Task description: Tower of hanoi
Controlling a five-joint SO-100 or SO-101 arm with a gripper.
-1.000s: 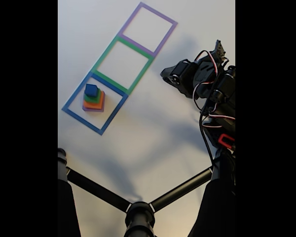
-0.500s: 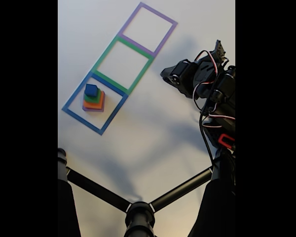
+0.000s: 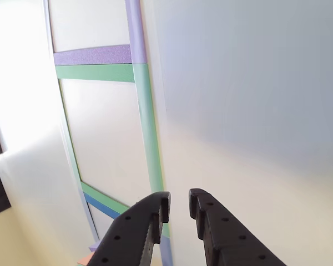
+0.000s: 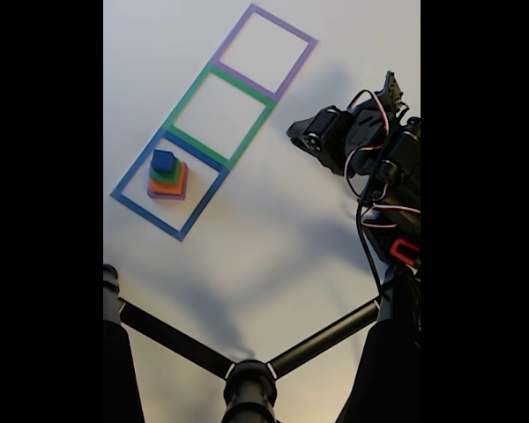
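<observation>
White matte table (image 4: 273, 247) under soft daylight, brighter at the left edge in the other view; three taped square outlines in a diagonal row: blue (image 4: 128, 181), green (image 4: 187, 94), purple (image 4: 234, 37); black tripod legs (image 4: 172, 339) at the bottom; faint shadows.

In the fixed view the white tabletop (image 4: 264, 229) lay open between the black two-finger gripper (image 4: 293, 134) and the stack of four graded foam blocks (image 4: 167, 176) at its eight o'clock. Black tripod legs (image 4: 247, 370) crossed the table's six o'clock edge.
</observation>
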